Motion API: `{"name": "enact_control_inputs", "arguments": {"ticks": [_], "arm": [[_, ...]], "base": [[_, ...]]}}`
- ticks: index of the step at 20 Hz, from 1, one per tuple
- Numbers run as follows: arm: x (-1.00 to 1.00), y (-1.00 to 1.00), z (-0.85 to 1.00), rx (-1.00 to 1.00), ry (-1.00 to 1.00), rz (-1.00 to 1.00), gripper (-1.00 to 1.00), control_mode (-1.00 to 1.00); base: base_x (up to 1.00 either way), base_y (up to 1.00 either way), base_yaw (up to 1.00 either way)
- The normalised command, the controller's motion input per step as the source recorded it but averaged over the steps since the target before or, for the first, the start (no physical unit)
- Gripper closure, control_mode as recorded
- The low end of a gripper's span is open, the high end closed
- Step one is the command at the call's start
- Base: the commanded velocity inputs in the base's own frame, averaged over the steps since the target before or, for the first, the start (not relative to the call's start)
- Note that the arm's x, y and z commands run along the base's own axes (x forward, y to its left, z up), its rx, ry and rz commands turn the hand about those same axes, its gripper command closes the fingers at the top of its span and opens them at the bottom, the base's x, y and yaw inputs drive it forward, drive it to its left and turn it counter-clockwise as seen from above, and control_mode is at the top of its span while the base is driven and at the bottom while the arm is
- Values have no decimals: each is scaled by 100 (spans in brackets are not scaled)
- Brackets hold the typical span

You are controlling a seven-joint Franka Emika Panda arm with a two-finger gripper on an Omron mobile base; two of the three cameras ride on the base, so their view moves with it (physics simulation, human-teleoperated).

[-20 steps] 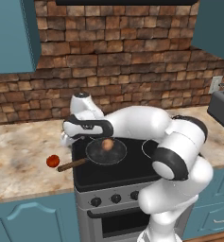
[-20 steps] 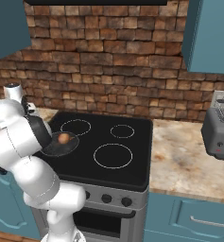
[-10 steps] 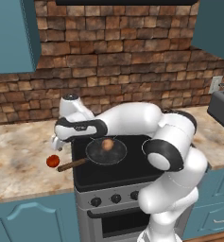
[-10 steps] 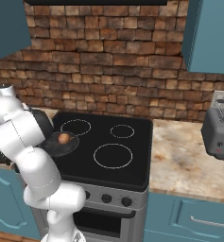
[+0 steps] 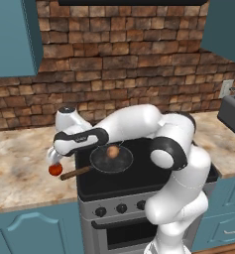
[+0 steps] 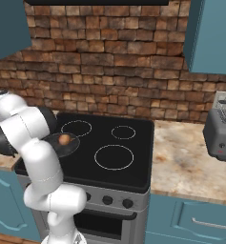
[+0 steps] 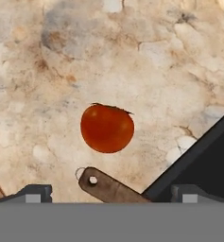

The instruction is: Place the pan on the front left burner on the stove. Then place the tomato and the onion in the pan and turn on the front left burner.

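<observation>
The dark pan (image 5: 120,162) sits on the stove's (image 5: 114,184) front left burner, which it covers, with its wooden handle (image 5: 75,173) pointing left over the counter. The tan onion (image 5: 112,152) lies inside it; from the right side the onion (image 6: 64,139) and pan (image 6: 71,146) peek out beside my arm. On the counter just left of the stove rests the red tomato (image 5: 55,169). My gripper (image 5: 53,158) hangs open directly above it. Looking down the hand, the tomato (image 7: 107,128) lies centred ahead of the open gripper (image 7: 111,194), and the handle's end (image 7: 104,185) sits just below it in the view.
The speckled stone counter (image 5: 20,173) stretches left of the stove. Three other white rings mark the black glass (image 6: 143,143). A grey toaster (image 6: 221,134) stands on the right counter. Black knobs (image 5: 121,209) line the stove front. A brick wall runs behind.
My arm has swung left from over the pan and come down over the tomato on the counter. The jaws stayed open. Pan, onion and tomato have not moved.
</observation>
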Motion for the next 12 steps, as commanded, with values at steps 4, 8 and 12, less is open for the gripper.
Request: {"name": "enact_control_inputs", "arguments": {"ticks": [4, 8, 12], "arm": [[0, 19, -24, 0, 0, 2, -100, -100], [6, 18, -20, 0, 0, 1, -100, -100], [19, 11, -17, 0, 0, 0, -100, -100]], "base": [[0, 0, 0], [0, 0, 0], [0, 0, 0]]}}
